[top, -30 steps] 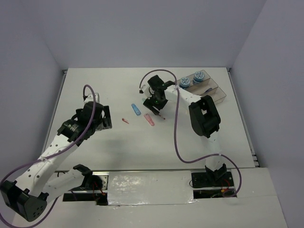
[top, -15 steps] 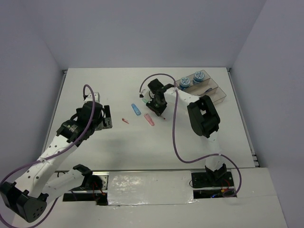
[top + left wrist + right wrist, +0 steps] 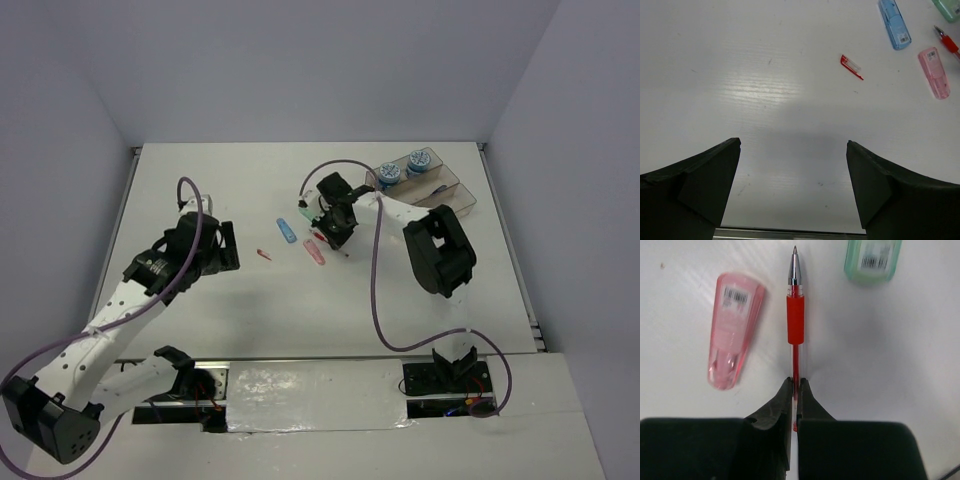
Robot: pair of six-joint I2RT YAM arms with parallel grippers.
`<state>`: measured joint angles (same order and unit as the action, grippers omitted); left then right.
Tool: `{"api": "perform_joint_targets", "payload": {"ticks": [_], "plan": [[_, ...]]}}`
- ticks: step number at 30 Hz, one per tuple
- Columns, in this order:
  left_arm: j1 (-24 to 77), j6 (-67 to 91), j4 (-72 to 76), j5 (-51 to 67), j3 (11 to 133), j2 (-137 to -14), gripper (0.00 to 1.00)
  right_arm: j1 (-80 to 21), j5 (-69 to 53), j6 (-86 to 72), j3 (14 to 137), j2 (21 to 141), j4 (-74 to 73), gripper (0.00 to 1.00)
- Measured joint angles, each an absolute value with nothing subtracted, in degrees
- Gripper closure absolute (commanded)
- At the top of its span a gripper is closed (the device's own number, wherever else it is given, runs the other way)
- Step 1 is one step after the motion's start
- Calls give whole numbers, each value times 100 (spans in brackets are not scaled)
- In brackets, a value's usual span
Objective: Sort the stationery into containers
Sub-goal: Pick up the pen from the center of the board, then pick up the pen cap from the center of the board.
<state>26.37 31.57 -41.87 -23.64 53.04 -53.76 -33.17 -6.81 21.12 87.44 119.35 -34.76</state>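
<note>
Right gripper [image 3: 795, 386] clamped on rear of red pen [image 3: 795, 320]. Pen apparently flat on bench [image 3: 765, 100], long axis straight out from gripper, tip pointing away. Containers [image 3: 462, 200] lie far-right; right arm nearer. Left gripper [image 3: 792, 145] spread wide, empty.

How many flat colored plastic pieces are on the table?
3: a pink piece and a green piece flanking the red pen, a blue piece nearby. Others may be hidden.
</note>
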Motion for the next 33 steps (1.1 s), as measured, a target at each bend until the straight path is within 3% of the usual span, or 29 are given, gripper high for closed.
{"api": "perform_joint_targets", "payload": {"ticks": [7,19,24,33], "plan": [[2633,4263,-3940,-2023,5157,-5721,1,-3389,-349,884,7640,10409,-3079,100],[2646,6877,-3640,-2049,5223,-7933,5,-3498,-86,-110,5371,7303,-2456,100],[2705,7601,-4160,-2239,6213,-9032,5,-3697,-80,-281,4974,6687,-2473,100],[2768,8034,-4827,-2257,7636,-10694,6,-4134,110,-340,4915,6589,-2462,100]]}}
